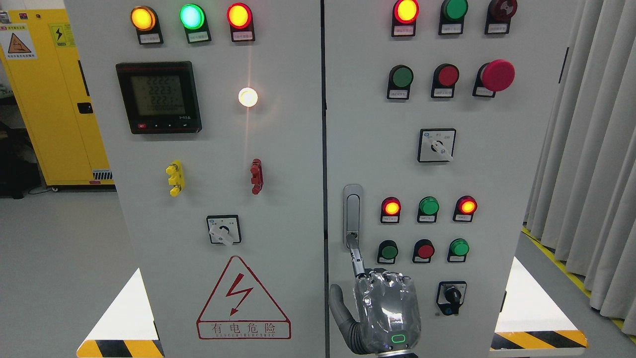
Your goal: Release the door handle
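Glossy metallic hand [385, 308], slim chrome door handle [352, 215]

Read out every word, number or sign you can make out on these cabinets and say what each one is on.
"有电危险": inside the red lightning triangle sign on the left door.
"2222", "2223": roughly, on the meter; lower rows blurred.
Lightning symbol: yellow sticker on the yellow cabinet.
Warning triangle: white label beside it; text too small.
Tags under lamps and buttons: too small.
Robot hand: no text.
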`<state>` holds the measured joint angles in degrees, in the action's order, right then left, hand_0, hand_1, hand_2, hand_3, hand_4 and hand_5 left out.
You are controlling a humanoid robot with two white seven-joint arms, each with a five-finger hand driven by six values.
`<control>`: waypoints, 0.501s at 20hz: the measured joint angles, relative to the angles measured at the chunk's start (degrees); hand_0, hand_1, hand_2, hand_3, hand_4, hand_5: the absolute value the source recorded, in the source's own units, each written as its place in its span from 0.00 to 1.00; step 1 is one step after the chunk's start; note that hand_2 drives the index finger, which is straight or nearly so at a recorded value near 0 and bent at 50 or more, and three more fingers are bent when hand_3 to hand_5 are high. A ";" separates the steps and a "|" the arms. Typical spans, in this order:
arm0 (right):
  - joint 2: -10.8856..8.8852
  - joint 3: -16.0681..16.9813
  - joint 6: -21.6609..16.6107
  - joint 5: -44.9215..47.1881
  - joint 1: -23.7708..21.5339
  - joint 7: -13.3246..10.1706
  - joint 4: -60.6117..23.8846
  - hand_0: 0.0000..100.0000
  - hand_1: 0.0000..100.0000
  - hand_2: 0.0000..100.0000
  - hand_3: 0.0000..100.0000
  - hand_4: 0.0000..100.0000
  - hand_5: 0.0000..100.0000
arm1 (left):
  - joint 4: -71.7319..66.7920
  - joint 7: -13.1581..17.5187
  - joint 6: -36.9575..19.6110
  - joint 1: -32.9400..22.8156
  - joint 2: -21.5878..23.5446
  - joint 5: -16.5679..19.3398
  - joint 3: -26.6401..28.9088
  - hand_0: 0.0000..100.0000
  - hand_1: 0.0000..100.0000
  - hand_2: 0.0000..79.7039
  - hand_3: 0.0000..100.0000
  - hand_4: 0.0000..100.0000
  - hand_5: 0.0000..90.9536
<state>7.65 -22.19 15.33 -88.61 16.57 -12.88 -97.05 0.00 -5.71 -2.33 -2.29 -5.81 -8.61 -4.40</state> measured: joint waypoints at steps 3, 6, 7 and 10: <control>0.02 0.12 0.13 -0.03 0.24 0.05 0.48 0.61 0.39 0.03 1.00 1.00 1.00 | 0.00 0.00 0.00 0.00 0.00 0.00 0.00 0.12 0.56 0.00 0.00 0.00 0.00; 0.04 0.23 0.14 -0.05 0.40 0.09 0.86 0.61 0.40 0.03 1.00 1.00 1.00 | 0.00 0.00 0.00 0.00 0.00 0.00 0.00 0.12 0.56 0.00 0.00 0.00 0.00; 0.04 0.24 0.13 -0.05 0.41 0.09 0.95 0.61 0.40 0.03 1.00 1.00 1.00 | 0.00 0.00 0.00 0.00 0.00 0.00 0.00 0.12 0.56 0.00 0.00 0.00 0.00; 0.06 0.34 0.14 -0.06 0.57 0.12 1.23 0.61 0.40 0.03 1.00 1.00 1.00 | 0.00 0.00 -0.01 0.00 0.00 0.00 0.00 0.12 0.56 0.00 0.00 0.00 0.00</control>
<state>7.71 -21.85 15.47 -88.67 17.14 -12.76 -95.82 0.00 -5.71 -2.34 -2.29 -5.81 -8.61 -4.39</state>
